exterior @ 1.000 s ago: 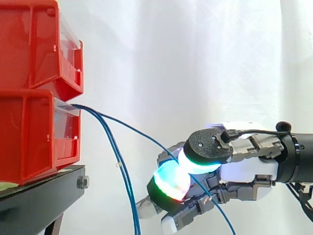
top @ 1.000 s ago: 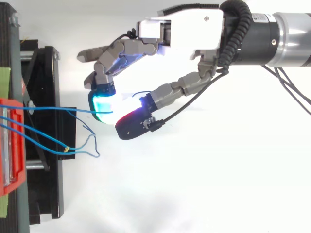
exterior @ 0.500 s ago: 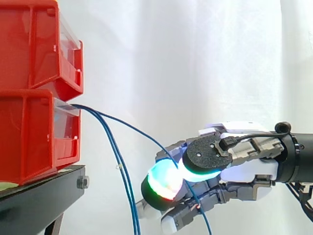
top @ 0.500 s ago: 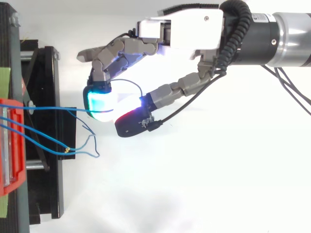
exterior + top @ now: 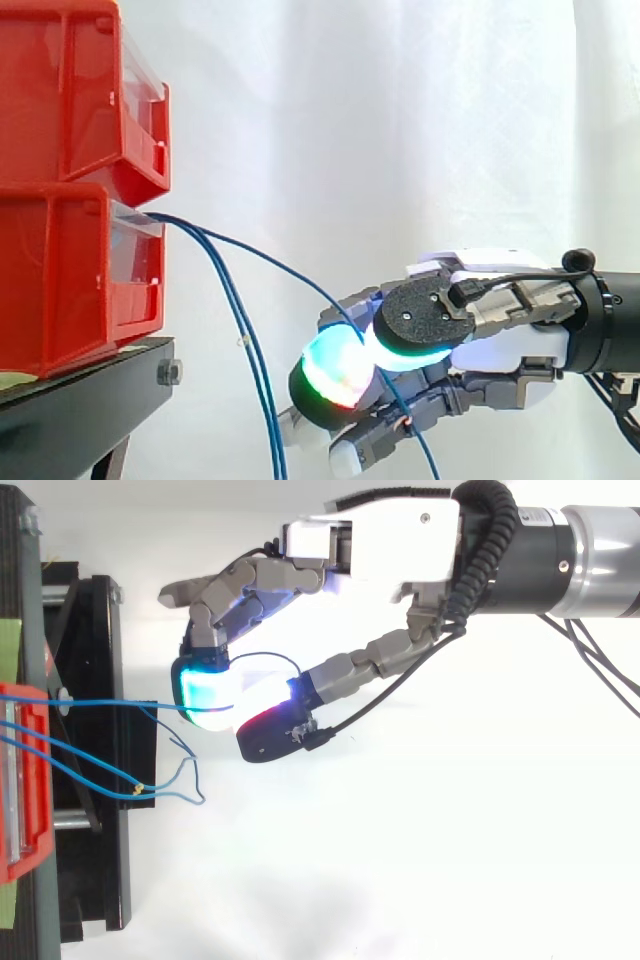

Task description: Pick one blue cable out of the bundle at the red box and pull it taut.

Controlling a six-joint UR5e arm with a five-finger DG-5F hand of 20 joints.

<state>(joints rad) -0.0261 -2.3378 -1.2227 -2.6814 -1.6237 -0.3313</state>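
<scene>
Several thin blue cables come out of the lower red box at the left. One blue cable runs from the box's front slantwise down to my hand. There it passes between a glowing cyan-green fingertip and the thumb pad, which are pressed together on it. Its free end hangs below the hand in the side view and loops over the fingertip in the top view. The other cables droop straight down beside the box, apart from the hand.
A second red bin is stacked on the lower one. Both stand on a black stand at the left. A white curtain hangs behind, and the arm comes in from the right.
The glowing fingertip and thumb have closed together on the cable and shifted slightly left. The cable's free end has swung inward and now loops over the fingertip. Since half a second ago little has moved.
</scene>
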